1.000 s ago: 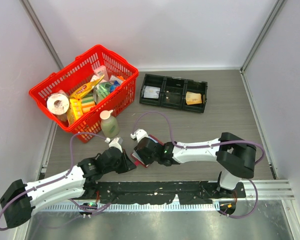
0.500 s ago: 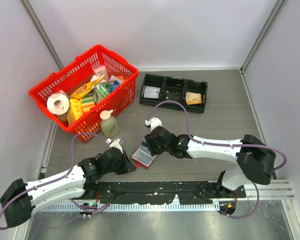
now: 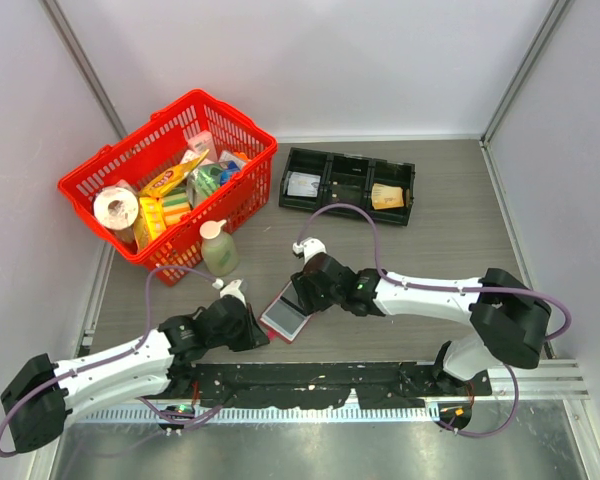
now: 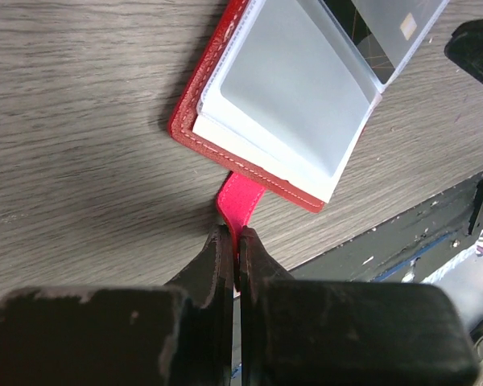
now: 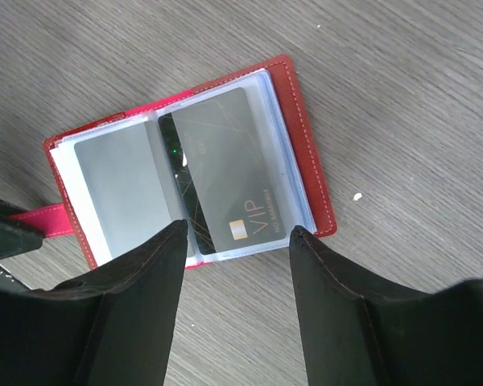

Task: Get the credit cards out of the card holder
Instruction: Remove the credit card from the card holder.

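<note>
The dark red card holder point(image 3: 284, 315) lies open on the table between both arms, its pale clear sleeves up; it also shows in the left wrist view point(image 4: 282, 112) and the right wrist view point(image 5: 302, 137). A dark grey credit card marked VIP point(image 5: 225, 189) sits in the right-hand sleeve. My left gripper point(image 3: 255, 333) is shut on the holder's red snap tab point(image 4: 241, 199). My right gripper point(image 3: 302, 292) is open just above the holder's far edge, its fingertips point(image 5: 177, 233) straddling the card's end.
A black three-compartment tray point(image 3: 348, 186) stands at the back, with a card-like item left and a tan wad right. A red basket point(image 3: 165, 180) of groceries stands at the back left, a soap bottle point(image 3: 218, 250) in front of it.
The right gripper drew back from the holder, so the sleeves lie exposed. The holder shifted slightly. The left gripper kept hold of the tab.
</note>
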You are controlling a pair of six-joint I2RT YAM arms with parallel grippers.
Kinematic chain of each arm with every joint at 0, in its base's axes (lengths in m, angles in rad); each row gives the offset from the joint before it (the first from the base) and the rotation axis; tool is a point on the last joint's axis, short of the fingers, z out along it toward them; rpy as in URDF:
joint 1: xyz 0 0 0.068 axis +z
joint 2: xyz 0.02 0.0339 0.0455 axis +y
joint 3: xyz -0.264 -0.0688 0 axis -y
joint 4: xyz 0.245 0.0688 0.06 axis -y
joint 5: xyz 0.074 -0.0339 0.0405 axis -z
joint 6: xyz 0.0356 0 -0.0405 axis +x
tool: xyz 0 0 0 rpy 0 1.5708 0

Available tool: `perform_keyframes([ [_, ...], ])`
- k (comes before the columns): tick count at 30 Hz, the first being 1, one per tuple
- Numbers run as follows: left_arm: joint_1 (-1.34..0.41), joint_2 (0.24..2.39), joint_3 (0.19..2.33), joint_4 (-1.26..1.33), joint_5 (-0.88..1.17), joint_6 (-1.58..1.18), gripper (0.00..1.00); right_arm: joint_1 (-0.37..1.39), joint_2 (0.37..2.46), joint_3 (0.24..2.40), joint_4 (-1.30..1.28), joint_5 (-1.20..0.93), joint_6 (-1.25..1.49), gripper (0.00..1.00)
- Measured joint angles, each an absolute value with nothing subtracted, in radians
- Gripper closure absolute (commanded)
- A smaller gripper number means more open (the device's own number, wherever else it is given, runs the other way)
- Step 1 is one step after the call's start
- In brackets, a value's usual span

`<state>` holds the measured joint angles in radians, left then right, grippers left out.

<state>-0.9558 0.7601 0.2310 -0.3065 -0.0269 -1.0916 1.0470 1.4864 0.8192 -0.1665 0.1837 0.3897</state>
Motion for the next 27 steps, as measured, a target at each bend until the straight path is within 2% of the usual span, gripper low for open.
perform_keyframes([
  [7, -0.956, 0.768, 0.259, -0.357, -0.084, -1.057, 1.00, 1.088, 1.486, 0.819, -0.165, 0.127, 0.381, 0.45],
  [12, -0.954, 0.814, 0.294, -0.384, -0.147, -1.016, 0.99, 1.108, 1.495, 0.819, -0.158, 0.133, 0.382, 0.41],
  [16, -0.948, 0.865, 0.331, -0.421, -0.208, -0.990, 0.82, 1.101, 1.499, 0.818, -0.159, 0.175, 0.390, 0.41],
  [21, -0.947, 0.870, 0.390, -0.488, -0.277, -0.966, 0.54, 1.077, 1.499, 0.813, -0.158, 0.197, 0.400, 0.43],
  [27, -0.947, 0.761, 0.501, -0.550, -0.346, -0.937, 0.42, 1.038, 1.499, 0.776, -0.116, 0.162, 0.423, 0.50],
])
